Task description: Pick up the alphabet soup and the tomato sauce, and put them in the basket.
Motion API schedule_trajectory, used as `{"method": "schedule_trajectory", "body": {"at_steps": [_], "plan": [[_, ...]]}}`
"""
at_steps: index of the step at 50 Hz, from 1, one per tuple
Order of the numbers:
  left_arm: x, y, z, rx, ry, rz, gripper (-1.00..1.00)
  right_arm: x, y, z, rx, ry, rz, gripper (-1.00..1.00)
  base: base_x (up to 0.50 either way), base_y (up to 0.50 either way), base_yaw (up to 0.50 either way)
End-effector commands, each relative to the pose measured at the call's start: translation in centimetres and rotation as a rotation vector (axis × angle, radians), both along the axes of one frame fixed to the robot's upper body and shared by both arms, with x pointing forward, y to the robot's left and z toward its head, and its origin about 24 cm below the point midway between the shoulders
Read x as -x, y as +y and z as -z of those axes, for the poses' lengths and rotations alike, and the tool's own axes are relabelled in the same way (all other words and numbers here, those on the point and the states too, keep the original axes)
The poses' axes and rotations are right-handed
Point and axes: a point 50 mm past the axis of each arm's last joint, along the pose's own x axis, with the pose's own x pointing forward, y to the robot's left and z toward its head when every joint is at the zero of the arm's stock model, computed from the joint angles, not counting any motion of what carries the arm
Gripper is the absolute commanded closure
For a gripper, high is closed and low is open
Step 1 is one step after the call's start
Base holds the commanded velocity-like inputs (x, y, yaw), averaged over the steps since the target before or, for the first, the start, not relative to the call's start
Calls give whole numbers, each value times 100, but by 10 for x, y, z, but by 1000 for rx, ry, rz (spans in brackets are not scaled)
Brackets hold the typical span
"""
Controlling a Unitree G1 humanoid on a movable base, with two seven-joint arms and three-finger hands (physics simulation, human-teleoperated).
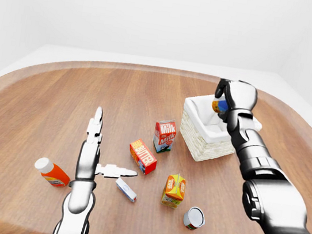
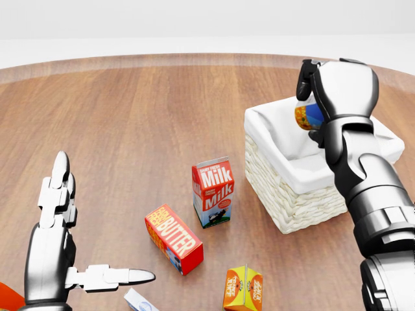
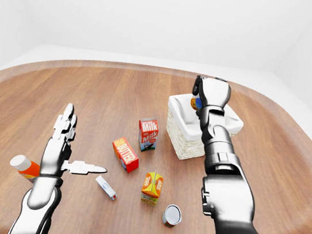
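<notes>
White-lined basket [image 2: 295,207], right hand [image 2: 337,91] fingers clenched round orange-blue can [image 2: 307,115] (above it), left hand [image 2: 55,259] splayed.

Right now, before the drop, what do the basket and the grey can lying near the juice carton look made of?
The pale woven basket looks like wicker, matte, with ribbed plaited walls and a white cloth-like liner folded over its rim. The small grey can looks like metal, judging by its dull silvery end, but it is too small to be sure.

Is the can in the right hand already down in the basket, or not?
Not down. The right hand grips the can above the basket's white lining, clear of its floor, fingers closed round it.
</notes>
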Motion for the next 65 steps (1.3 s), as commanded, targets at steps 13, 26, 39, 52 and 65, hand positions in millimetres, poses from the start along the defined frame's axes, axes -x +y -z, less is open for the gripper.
{"method": "schedule_trajectory", "body": {"at_steps": [13, 26, 39, 52, 65], "plan": [[0, 1, 0, 9, -1, -1, -100, -8, 13, -1, 116, 82, -14, 100, 0, 0, 0], [0, 1, 0, 10, -1, -1, -100, -9, 13, 0, 231, 108, -19, 100, 0, 0, 0], [0, 1, 0, 10, -1, -1, -100, -9, 17, 3, 310, 125, -32, 100, 0, 0, 0], [0, 1, 0, 9, -1, -1, -100, -8, 17, 9, 337, 143, -36, 100, 0, 0, 0], [0, 1, 0, 9, -1, -1, -100, -7, 14, 14, 345, 160, -31, 100, 0, 0, 0]]}}
